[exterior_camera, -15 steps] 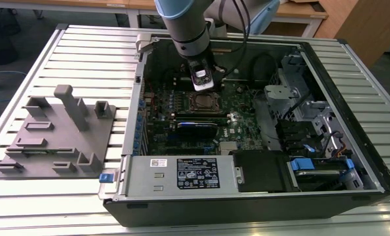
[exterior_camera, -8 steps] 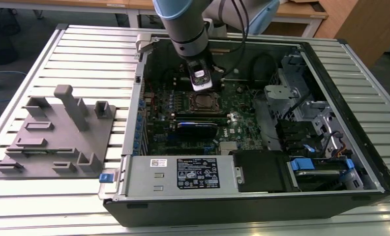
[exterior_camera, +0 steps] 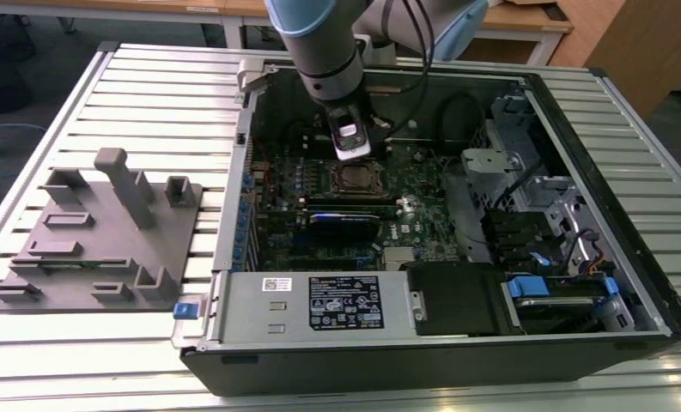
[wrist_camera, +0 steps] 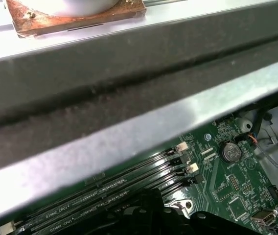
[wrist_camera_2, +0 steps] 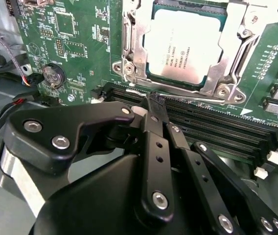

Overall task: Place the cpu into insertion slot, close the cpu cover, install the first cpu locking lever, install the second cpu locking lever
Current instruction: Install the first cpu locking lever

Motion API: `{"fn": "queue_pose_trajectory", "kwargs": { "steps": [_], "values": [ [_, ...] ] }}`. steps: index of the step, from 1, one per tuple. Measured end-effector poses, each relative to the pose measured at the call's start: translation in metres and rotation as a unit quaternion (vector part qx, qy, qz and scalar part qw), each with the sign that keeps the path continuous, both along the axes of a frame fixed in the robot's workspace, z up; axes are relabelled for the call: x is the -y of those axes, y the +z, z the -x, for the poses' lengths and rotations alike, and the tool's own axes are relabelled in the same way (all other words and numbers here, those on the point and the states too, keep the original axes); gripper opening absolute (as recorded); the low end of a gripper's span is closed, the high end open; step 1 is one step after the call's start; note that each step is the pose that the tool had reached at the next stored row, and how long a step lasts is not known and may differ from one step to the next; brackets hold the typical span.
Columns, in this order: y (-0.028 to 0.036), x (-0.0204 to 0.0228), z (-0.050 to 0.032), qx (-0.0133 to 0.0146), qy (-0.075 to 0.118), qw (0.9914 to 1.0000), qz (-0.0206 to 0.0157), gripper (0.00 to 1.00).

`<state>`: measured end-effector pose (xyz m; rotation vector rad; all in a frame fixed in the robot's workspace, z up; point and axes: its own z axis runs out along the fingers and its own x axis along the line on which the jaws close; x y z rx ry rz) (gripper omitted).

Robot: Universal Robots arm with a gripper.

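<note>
Already the cpu (wrist_camera_2: 188, 46) sits in the insertion slot (wrist_camera_2: 129, 39) under the cpu cover (wrist_camera_2: 237, 54); the gripper (wrist_camera_2: 154, 105) hovers beside it, fingers pressed together, empty.

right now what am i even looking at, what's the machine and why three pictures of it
It is a robot arm working inside an open computer case that lies on a slatted metal table. The exterior view is taken from a camera standing off the arm and shows the whole scene. A grey holder block sits on the table at that view's left.

The two wrist views come from cameras riding on the arm. The second wrist view looks past the black gripper to the green board, where the cpu already sits in its slot with the silver cover around it. The gripper's fingers look closed and hold nothing, with the tips beside the long black memory slots.
</note>
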<state>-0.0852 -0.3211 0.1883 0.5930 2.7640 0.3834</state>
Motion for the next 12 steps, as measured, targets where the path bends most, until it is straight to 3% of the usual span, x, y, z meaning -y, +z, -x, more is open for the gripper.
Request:
{"fn": "queue_pose_trajectory", "kwargs": {
  "steps": [4,9,12],
  "values": [
    [-0.0007,0.0000,0.0000,0.0011,0.000,0.99999,0.0042,0.11],
    [-0.0014,0.0000,0.0000,0.0024,0.000,0.99993,0.0119,0.11],
    [-0.0031,0.0001,0.0001,0.0036,0.000,0.99991,0.0132,0.11]
  ]
}}
